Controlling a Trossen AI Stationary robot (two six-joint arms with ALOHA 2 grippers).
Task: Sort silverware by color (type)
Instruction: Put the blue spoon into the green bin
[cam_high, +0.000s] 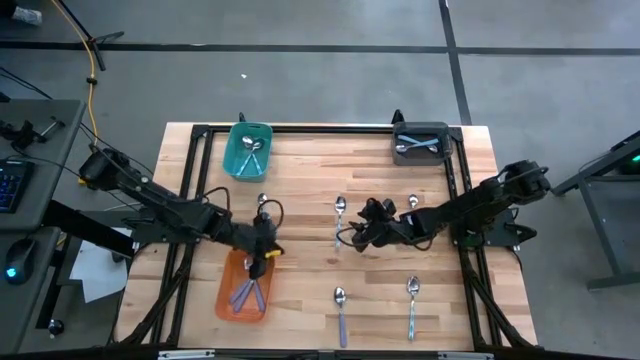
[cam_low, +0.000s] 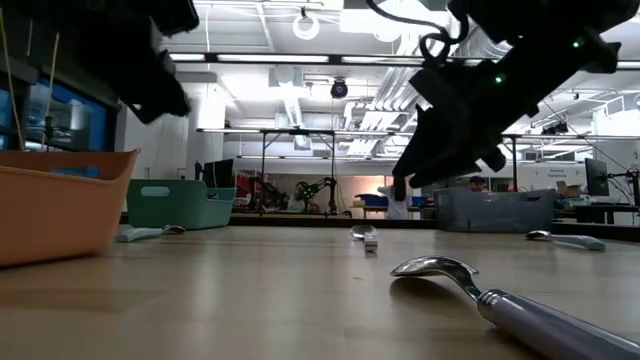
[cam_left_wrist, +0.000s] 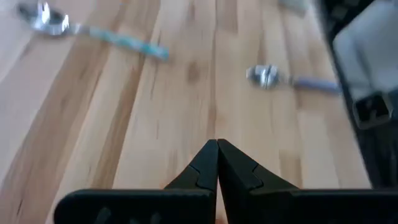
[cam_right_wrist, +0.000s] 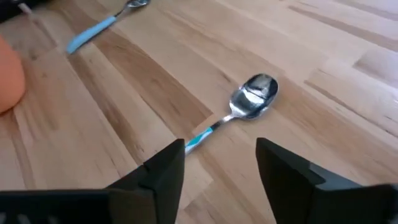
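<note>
- High view: you see right end effector (cam_high: 366, 222) mid-surface, light-blue spoon (cam_high: 339, 218) just at its 9 o'clock; left end effector (cam_high: 262, 243) over orange bin's (cam_high: 228, 306) 12 o'clock rim, purple spoons (cam_high: 248, 292) inside.
- Low view: purple-handled spoon (cam_low: 500, 298) lies nearest on the surface (cam_low: 250, 290).
- Left wrist: fingers (cam_left_wrist: 205, 168) pressed together, empty.
- Right wrist: fingers (cam_right_wrist: 163, 168) spread apart, that spoon (cam_right_wrist: 239, 109) lying between them.
</note>
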